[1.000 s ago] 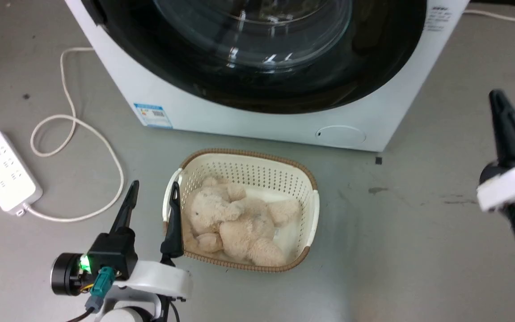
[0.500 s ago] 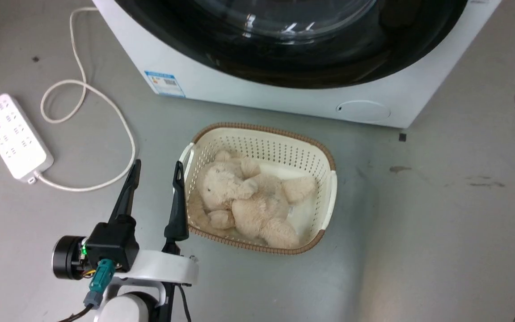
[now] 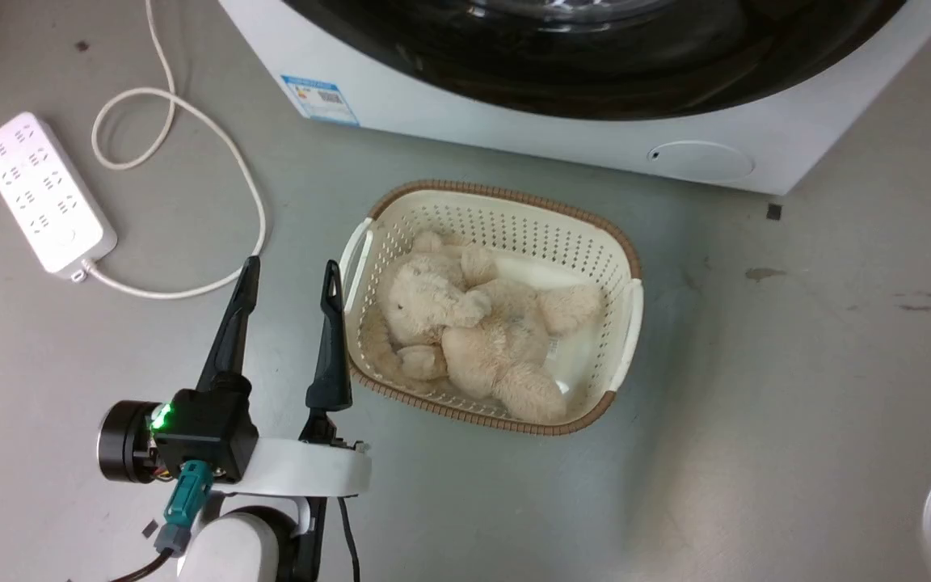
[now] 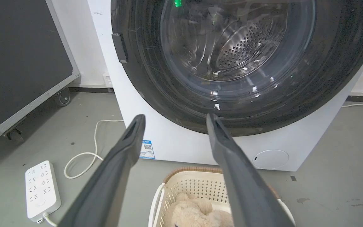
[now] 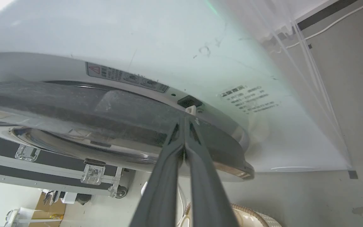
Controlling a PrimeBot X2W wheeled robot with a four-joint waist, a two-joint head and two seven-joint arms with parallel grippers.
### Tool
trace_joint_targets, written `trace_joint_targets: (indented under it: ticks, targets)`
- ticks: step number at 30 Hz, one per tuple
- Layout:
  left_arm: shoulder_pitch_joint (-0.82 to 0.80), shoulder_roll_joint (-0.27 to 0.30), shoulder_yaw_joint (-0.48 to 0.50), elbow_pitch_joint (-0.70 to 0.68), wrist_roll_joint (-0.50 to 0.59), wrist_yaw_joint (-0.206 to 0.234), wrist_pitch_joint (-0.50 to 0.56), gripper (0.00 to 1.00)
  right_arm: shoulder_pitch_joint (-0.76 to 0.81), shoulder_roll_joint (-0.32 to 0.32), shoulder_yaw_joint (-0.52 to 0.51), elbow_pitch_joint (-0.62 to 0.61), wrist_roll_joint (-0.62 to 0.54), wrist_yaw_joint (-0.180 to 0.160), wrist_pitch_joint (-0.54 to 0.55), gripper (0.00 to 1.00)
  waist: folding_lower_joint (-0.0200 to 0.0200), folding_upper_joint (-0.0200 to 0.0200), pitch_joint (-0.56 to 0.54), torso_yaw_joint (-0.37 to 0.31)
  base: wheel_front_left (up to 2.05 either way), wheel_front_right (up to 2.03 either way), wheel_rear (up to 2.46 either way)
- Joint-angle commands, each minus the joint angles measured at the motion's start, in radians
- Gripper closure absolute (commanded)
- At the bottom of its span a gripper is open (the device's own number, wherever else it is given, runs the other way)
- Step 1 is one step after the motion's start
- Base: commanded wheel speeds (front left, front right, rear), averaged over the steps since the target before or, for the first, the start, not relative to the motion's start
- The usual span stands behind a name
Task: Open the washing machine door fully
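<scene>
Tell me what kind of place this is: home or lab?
Probably a lab or test bay staged for laundry, not a home. A white front-loading washing machine stands on a bare grey floor, a wheeled flight case sits beside it, and a power strip lies loose nearby.

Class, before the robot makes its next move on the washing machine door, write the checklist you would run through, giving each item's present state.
1. Washing machine door fully open: not ok; it lies close to the machine front.
2. Right pincer shut, tips at the door's edge by the latch: ok.
3. Left pincer open, empty, away from the door: ok.
4. Basket with plush bear clear of the door's swing: cannot tell; it sits on the floor just in front of the machine.
5. Power strip off to the left, away from the door: ok.
</scene>
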Motion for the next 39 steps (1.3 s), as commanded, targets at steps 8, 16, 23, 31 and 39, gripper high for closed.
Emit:
trace_joint_targets:
  ticks: [8, 16, 23, 31, 39]
  targets:
    - [-0.040, 0.001, -0.026, -0.016, -0.014, 0.018, -0.027, 0.00, -0.179, 0.016, -0.123, 0.073, -0.023, 0.000, 0.138, 1.00, -0.0001, -0.0001, 0.052, 0.033, 0.00, 0.00, 0.00]
    - [-0.058, 0.001, -0.046, -0.014, -0.033, 0.032, -0.043, 0.00, -0.252, 0.029, -0.223, 0.097, -0.038, -0.001, 0.273, 1.00, -0.0001, -0.0001, 0.068, 0.061, 0.00, 0.00, 0.00]
    - [-0.050, 0.001, -0.048, -0.006, -0.031, 0.037, -0.058, 0.00, -0.184, 0.035, -0.288, 0.070, -0.013, -0.001, 0.409, 1.00, -0.0001, -0.0001, 0.020, 0.064, 0.00, 0.00, 0.00]
    - [-0.009, 0.001, -0.041, 0.021, -0.020, 0.020, -0.075, 0.00, -0.031, 0.036, -0.237, 0.127, 0.144, -0.001, 0.508, 1.00, -0.0001, -0.0001, -0.090, 0.049, 0.00, 0.00, 0.00]
    - [0.079, 0.001, -0.033, 0.056, 0.001, -0.013, -0.075, 0.00, 0.232, 0.036, 0.039, 0.181, 0.394, -0.001, 0.499, 1.00, -0.0001, -0.0001, -0.230, 0.018, 0.00, 0.00, 0.00]
